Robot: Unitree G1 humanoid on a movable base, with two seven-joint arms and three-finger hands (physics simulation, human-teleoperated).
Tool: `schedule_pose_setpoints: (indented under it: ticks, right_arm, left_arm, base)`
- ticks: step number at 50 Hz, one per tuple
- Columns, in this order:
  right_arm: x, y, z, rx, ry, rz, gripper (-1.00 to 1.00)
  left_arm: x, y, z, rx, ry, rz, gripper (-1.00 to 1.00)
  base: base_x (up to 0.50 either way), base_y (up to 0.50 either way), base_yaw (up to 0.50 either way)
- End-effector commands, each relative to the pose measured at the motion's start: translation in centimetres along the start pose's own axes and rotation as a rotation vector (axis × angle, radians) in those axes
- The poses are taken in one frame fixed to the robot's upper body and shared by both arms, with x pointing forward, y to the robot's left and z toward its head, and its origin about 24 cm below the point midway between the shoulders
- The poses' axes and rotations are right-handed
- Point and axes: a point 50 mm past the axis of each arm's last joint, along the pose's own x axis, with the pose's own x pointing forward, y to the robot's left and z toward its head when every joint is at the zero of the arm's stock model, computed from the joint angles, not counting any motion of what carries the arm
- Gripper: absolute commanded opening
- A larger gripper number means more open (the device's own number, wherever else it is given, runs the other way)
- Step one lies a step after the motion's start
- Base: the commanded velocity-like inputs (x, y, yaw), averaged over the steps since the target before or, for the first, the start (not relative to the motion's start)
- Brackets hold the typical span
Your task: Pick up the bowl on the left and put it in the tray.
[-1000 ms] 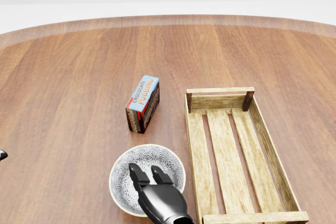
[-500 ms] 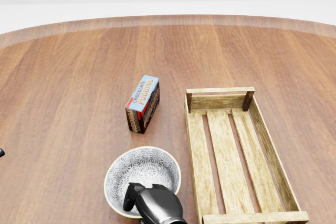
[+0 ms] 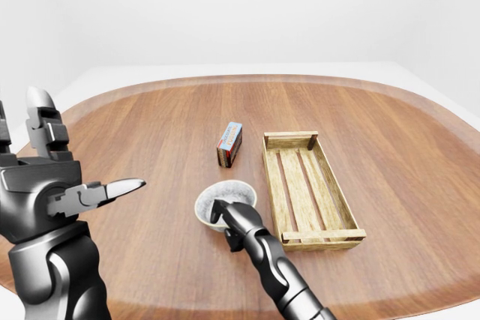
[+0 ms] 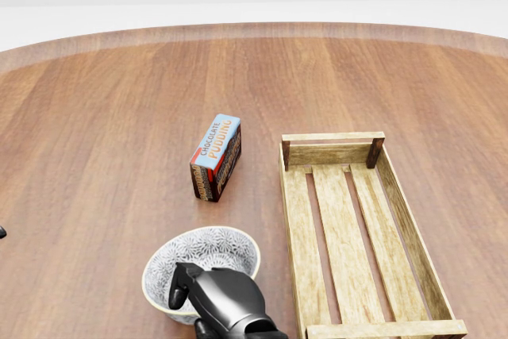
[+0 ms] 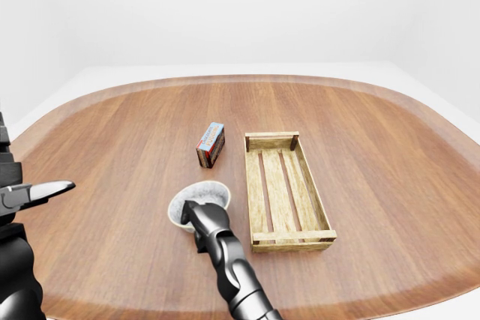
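Observation:
The grey patterned bowl (image 4: 208,252) sits low in the head view, left of the wooden slatted tray (image 4: 295,228), and looks slightly tilted. My right hand (image 4: 193,301) comes up from the bottom edge with its fingers curled over the bowl's near rim, shut on it. The hand hides the near part of the rim. In the left-eye view my left hand (image 3: 79,159) is raised at the far left, open and holding nothing, well apart from the bowl (image 3: 227,196).
A chocolate pudding box (image 4: 216,156) lies just above the bowl and left of the tray's top end. Everything rests on a big round wooden table (image 4: 95,117) whose rim curves across the top of the head view.
My right hand's fingers, stretched over the bowl a second ago, have curled onto its near rim. The bowl has slid left and downward in the head view. The camera has not moved.

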Motion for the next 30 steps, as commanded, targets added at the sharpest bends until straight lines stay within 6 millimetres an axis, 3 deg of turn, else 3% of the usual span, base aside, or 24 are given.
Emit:
schedule_pose_setpoints:
  ticks: [1,8,22,30]
  right_arm:
    - [-0.6,-3.6,2.8,-0.117,-0.092,-0.046,-1.00]
    - [-2.1,-7.6,4.3,-0.160,-0.145,-0.129,-1.00]
    - [-4.3,-11.5,5.6,-0.228,-0.169,-0.218,-1.00]
    - [-5.6,-13.8,4.9,-0.227,-0.151,-0.283,-1.00]
  left_arm:
    - [0.0,-0.1,0.0,-0.001,-0.001,-0.001,1.00]
    - [0.0,0.0,0.3,-0.003,-0.010,0.003,1.00]
    - [0.0,0.1,-0.2,0.003,0.007,0.003,1.00]
    - [0.0,0.2,-0.2,0.003,0.008,0.004,1.00]
  base:
    - [0.00,0.00,0.00]
    - [0.00,0.00,0.00]
    - [0.00,0.00,0.00]
    - [0.00,0.00,0.00]
